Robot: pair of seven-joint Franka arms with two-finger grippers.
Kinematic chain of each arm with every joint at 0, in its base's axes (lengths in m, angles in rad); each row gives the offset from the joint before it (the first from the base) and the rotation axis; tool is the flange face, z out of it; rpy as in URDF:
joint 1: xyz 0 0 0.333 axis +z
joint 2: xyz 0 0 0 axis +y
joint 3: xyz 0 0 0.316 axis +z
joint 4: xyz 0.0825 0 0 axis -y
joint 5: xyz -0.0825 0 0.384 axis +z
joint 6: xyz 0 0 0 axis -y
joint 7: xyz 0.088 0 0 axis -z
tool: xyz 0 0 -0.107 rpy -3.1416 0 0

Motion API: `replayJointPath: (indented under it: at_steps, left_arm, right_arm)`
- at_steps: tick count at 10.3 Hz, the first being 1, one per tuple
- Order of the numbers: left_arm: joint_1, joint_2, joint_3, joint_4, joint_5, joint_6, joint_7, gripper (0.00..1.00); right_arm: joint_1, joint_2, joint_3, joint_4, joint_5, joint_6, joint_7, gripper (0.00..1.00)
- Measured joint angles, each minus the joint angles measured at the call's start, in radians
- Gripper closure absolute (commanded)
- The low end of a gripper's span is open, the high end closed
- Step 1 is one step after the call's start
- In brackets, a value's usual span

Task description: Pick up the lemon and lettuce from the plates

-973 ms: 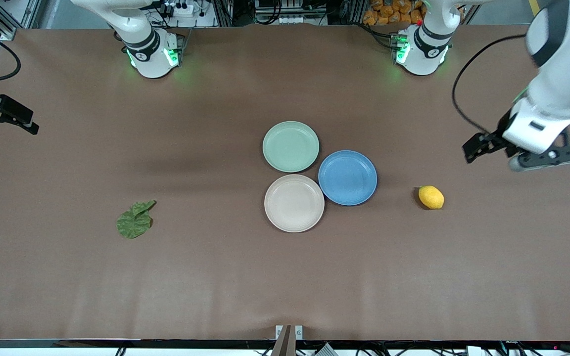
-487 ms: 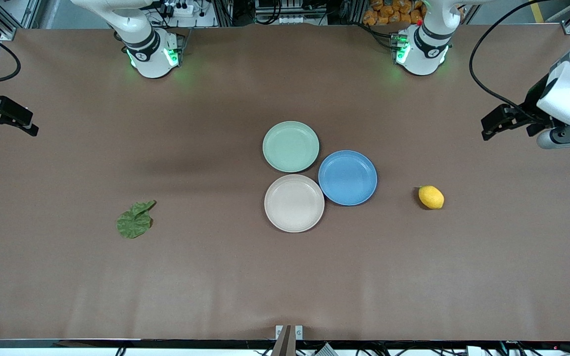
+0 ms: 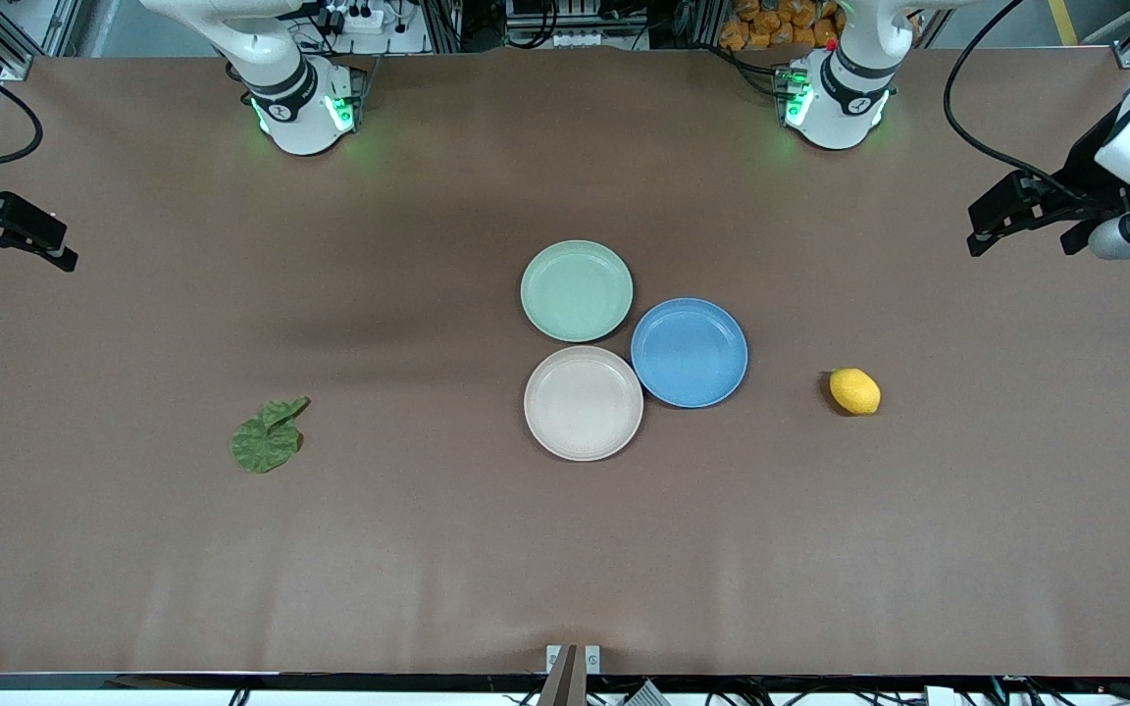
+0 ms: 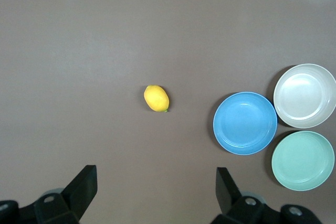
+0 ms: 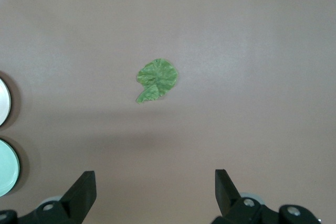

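Observation:
The lemon [image 3: 854, 390] lies on the bare table toward the left arm's end, apart from the plates; it also shows in the left wrist view [image 4: 156, 98]. The lettuce [image 3: 267, 439] lies flat on the table toward the right arm's end and shows in the right wrist view [image 5: 156, 80]. The mint plate [image 3: 577, 290] and the cream plate [image 3: 583, 402] are both empty at mid-table. My left gripper [image 3: 1026, 230] is open and empty, high over the table's left-arm end [image 4: 156, 192]. My right gripper [image 3: 6, 250] is open and empty, waiting over the table's right-arm end [image 5: 155, 192].
An empty blue plate [image 3: 689, 352] touches the mint and cream plates on the side toward the lemon. Brown table cloth [image 3: 428, 549] covers the whole table. Both arm bases stand along the table edge farthest from the front camera.
My left gripper has pulled away from the lemon, rising toward the left arm's end of the table. The right arm, lemon, lettuce and plates have not moved.

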Motion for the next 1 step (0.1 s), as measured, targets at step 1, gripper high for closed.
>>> replayJointPath:
  at_steps: [1]
  left_arm:
    - [0.000,-0.001,0.000,0.000,0.000,0.000,0.004,0.00]
  right_arm:
    - [0.000,0.000,0.000,0.000,0.000,0.000,0.000,0.00]
